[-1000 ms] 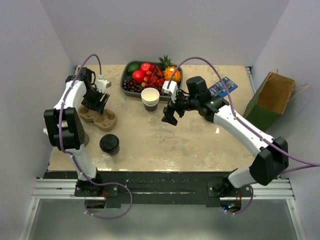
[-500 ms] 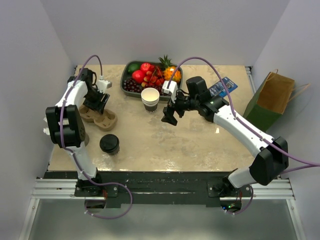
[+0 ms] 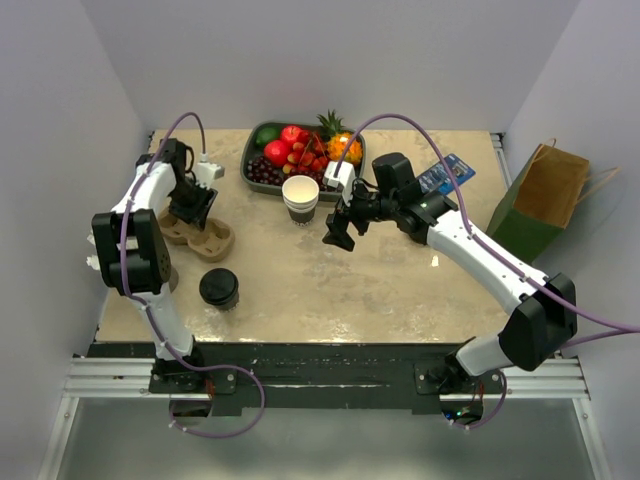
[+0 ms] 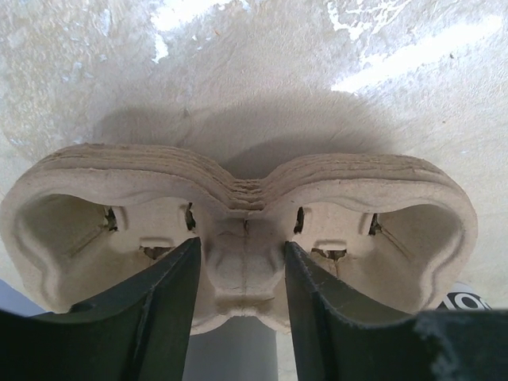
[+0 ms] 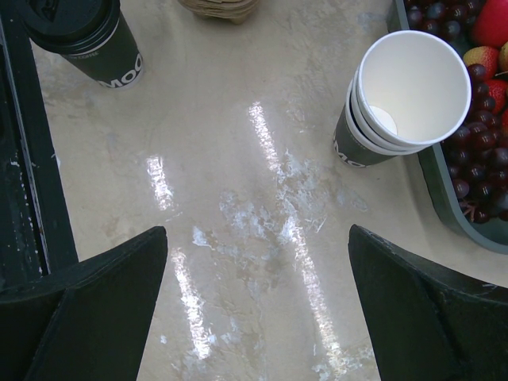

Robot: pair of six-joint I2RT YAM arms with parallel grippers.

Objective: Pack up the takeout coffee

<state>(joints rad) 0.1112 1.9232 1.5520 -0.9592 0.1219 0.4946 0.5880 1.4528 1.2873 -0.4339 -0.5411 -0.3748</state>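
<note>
Even overhead light fills the booth; white glare streaks the glossy surface (image 5: pixel 270 151) in the right wrist view, soft shadow pools behind the pulp cup carrier (image 4: pixel 238 198), and the near jaws blur dark.

Here's the room: pale walls closing in on a mottled beige table (image 3: pixel 400 290).
Behind the table stands a plain lavender-grey back wall (image 3: pixel 330 60). Matching side walls (image 3: pixel 50 150) press close on the table's left and right. Along its near edge runs a silver metal rail (image 3: pixel 330 377), with grey floor (image 3: pixel 330 445) just below. The light is bright, and white streaks of glare (image 5: pixel 270 143) lie across the glossy tabletop.
</note>
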